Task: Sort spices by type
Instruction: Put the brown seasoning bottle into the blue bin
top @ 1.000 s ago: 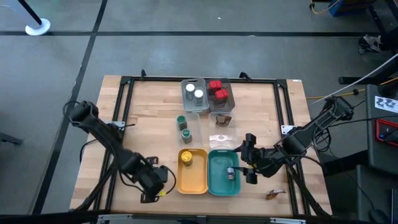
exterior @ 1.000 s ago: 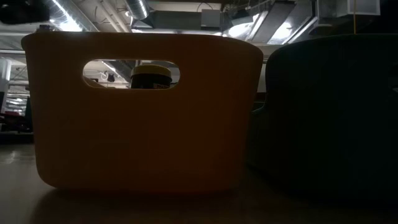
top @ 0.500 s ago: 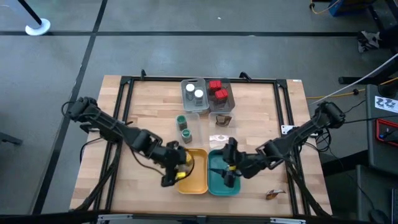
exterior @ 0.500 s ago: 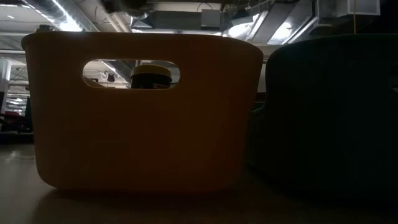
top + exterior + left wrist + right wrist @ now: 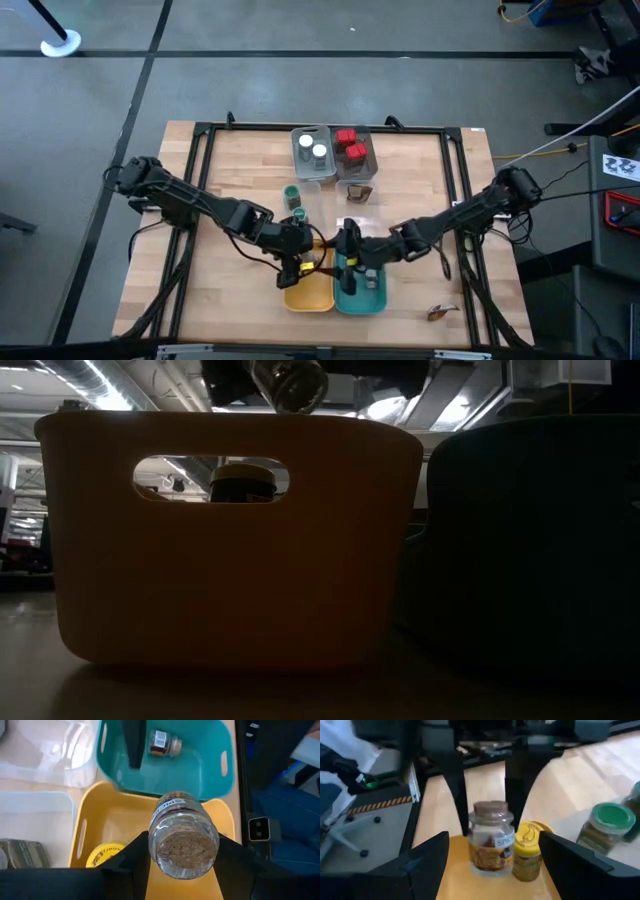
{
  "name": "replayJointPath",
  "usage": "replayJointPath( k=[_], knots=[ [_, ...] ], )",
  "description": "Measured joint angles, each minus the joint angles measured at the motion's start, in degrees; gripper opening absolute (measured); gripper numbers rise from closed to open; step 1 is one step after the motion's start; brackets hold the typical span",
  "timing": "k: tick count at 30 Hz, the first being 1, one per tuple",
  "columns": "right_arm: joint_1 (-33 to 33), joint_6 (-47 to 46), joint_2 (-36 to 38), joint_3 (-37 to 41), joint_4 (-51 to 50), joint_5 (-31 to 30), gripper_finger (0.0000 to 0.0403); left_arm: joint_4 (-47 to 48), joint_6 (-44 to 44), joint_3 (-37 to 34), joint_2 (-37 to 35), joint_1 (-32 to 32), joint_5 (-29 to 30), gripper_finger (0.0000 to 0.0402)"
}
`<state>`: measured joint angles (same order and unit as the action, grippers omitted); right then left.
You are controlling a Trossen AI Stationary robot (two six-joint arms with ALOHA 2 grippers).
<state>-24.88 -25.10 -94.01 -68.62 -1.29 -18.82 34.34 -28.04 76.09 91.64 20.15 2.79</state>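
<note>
My left gripper [image 5: 182,851] [image 5: 300,262] is shut on a clear spice jar [image 5: 182,837] [image 5: 491,837] of brownish spice with a brown lid. It hangs over the yellow tray [image 5: 312,292] [image 5: 230,540]. A yellow-lidded jar [image 5: 105,854] [image 5: 527,849] stands upright in that tray. My right gripper [image 5: 347,262] [image 5: 500,870] is open over the teal tray [image 5: 368,296] [image 5: 200,775], facing the held jar. A small tan-lidded jar [image 5: 165,745] lies on its side in the teal tray. My left gripper pinches the jar's glass body [image 5: 159,851] between its two fingers, one on each side, reaching down from above at a slant. The jar is lifted clear. In the low view it [image 5: 290,382] shows tilted, above the yellow tray's rim.
Two green-lidded jars [image 5: 295,203] [image 5: 605,822] stand in a clear tray beyond the yellow tray. At the far side, one tray holds white-lidded jars [image 5: 312,150] and one holds red boxes [image 5: 350,146]. A small brown item [image 5: 438,313] lies near the table's near right corner.
My left gripper has travelled with the jar from the near left part of the table toward the right and far side, and now stands over the yellow tray. My right gripper has moved left, over the teal tray. In the low view the jar has come into sight above the rim.
</note>
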Motion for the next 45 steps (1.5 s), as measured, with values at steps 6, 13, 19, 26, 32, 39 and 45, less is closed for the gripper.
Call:
replayJointPath(
  k=[6,13,19,26,32,39,45],
  knots=[
    [1.5,0.0,-2.3,0.0,1.1,8.1,0.0308,-2.0,2.0,0.0,0.3,0.0,0.0,0.0164],
    [1.3,0.1,-4.6,0.0,2.1,8.9,0.0308,-4.6,3.0,0.0,0.3,0.0,-0.9,0.0164],
    [1.3,1.8,-5.3,0.0,4.6,8.6,0.0308,-5.2,2.9,0.0,0.3,0.0,-1.0,0.0164],
    [1.3,2.9,-5.4,0.0,4.9,8.8,0.028,-5.2,3.0,0.0,0.3,0.0,-1.1,0.0164],
    [1.3,1.9,-5.4,0.0,4.4,8.6,0.0206,-5.1,2.9,0.0,0.3,0.0,-0.5,0.0164],
    [1.3,2.2,-5.4,0.0,4.2,8.7,0.0196,-5.2,3.7,0.0,0.3,0.4,-0.5,0.0183],
    [1.3,3.1,-5.4,0.0,4.2,9.4,0.0202,-5.8,5.7,-0.1,0.3,0.6,-1.4,0.0229]
  ],
)
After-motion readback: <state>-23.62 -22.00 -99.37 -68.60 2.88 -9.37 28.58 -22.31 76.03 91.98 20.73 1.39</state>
